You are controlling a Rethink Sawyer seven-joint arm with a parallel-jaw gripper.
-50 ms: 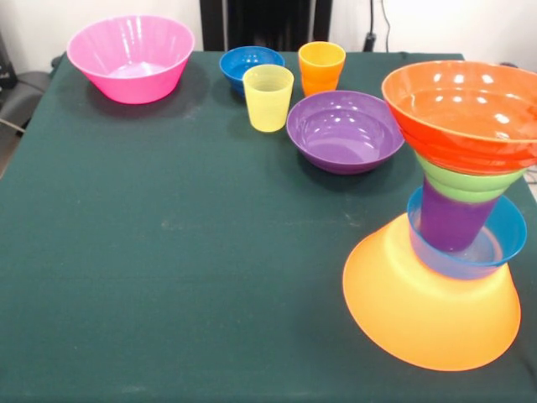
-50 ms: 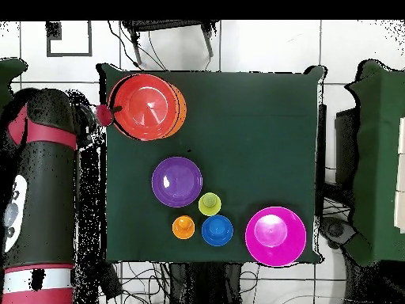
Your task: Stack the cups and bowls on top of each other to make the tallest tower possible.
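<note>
The tower stands at the front view's right. Its base is an upturned yellow-orange bowl (image 1: 428,306), then a light blue bowl (image 1: 508,239), a purple cup (image 1: 453,220), a green bowl (image 1: 470,185) and an orange-red bowl (image 1: 466,113) (image 2: 142,107) on top. The column leans a little. Loose on the cloth are a purple bowl (image 1: 344,132) (image 2: 176,181), a yellow cup (image 1: 268,98) (image 2: 210,204), an orange cup (image 1: 321,67) (image 2: 183,228), a dark blue bowl (image 1: 252,65) (image 2: 217,230) and a pink bowl (image 1: 130,59) (image 2: 275,236). Overhead, my gripper (image 2: 101,115) sits just beside the tower's top bowl, off the table's edge.
The dark green table (image 1: 168,252) spreads wide beside the tower and the loose pieces. My red and black arm (image 2: 43,190) lies alongside the table's left edge in the overhead view. The tower stands close to the table's corner.
</note>
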